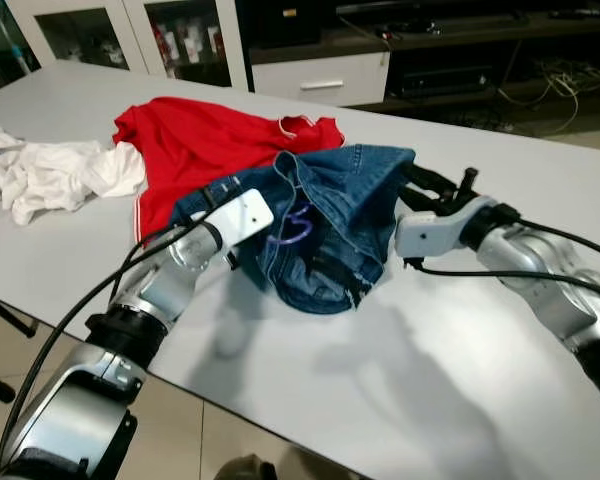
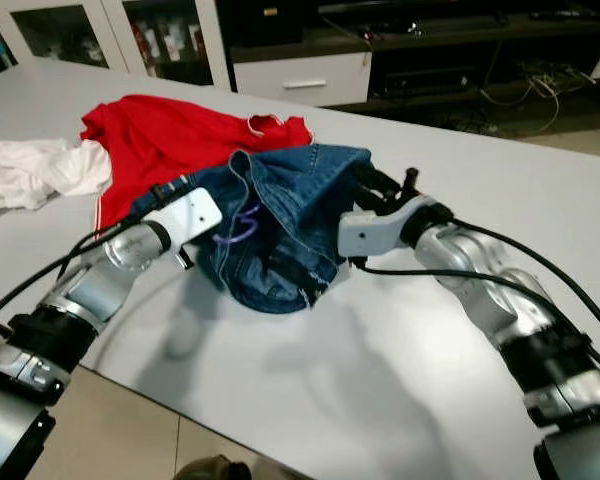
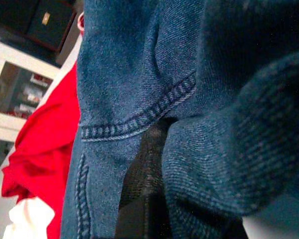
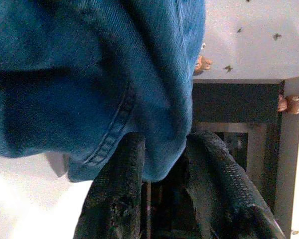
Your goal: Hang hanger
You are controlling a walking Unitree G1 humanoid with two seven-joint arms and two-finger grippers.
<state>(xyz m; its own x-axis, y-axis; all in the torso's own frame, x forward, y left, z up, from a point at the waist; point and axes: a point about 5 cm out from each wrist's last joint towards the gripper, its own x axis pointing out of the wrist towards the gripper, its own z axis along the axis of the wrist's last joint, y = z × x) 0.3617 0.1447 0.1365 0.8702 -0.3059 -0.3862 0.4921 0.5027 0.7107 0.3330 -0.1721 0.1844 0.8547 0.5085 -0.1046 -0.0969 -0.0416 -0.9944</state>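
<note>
Now denim garment point(image 1: 340, 220) held mid-frame: right gripper point(image 4: 164, 149) pinched on hem, left gripper point(image 3: 154, 164) buried, closure unclear. Purple hanger point(image 1: 292, 230) judged light, stiff; hook best grasped.

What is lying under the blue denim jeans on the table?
The blue denim jeans overlap one edge of a red shirt and are held above the grey table. A purple hanger hook shows among the folds; the rest is covered.
</note>
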